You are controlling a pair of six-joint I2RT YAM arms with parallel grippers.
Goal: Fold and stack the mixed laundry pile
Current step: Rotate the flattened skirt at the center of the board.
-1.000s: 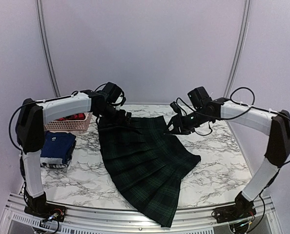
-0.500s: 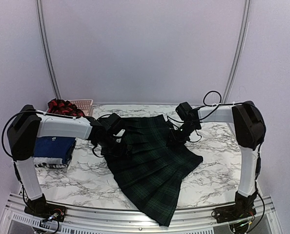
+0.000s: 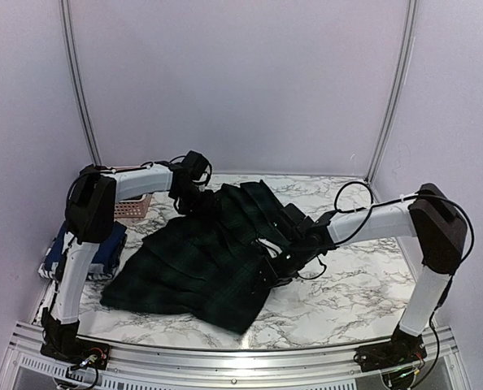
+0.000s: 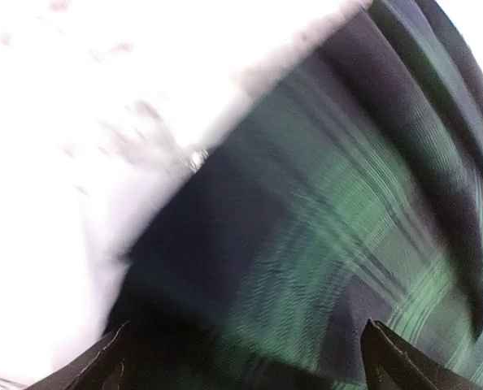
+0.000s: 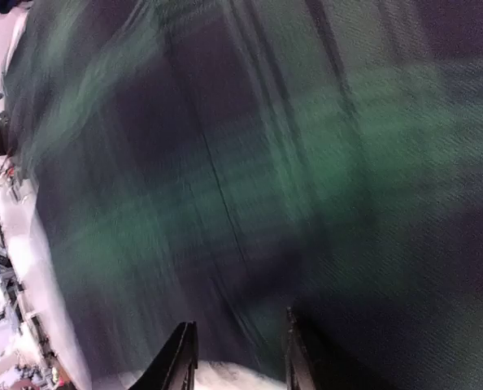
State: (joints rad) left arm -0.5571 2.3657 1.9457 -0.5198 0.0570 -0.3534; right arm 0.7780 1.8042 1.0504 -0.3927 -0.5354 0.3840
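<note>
My main worry is the grip. The dark green plaid garment (image 3: 201, 260) lies across the middle of the marble table (image 3: 355, 276), heaped into a ridge toward the far edge, with its hem fanned out toward the near-left corner. In the left wrist view the left gripper (image 3: 191, 193), over the far-left part of the surface, has its fingers (image 4: 115, 357) spread wide with plaid beneath them. I judge it holds nothing, so that end could slump and undo any fold line. The right gripper (image 3: 280, 262) sits at the cloth's right side with its fingertips (image 5: 180, 357) drawn narrow and plaid between them. I read that as not yet a pinch, though blur makes it uncertain. If it catches only one pleat, a pull would drag the layers unevenly and twist the piece. A long sweep could also push cloth over the near edge, or into the navy blue garment (image 3: 110, 244) folded by the left edge beside the pink basket (image 3: 136, 210). The fabric looks woven and pleated, soft and fairly heavy, and the marble looks slick enough for it to slide.
</note>
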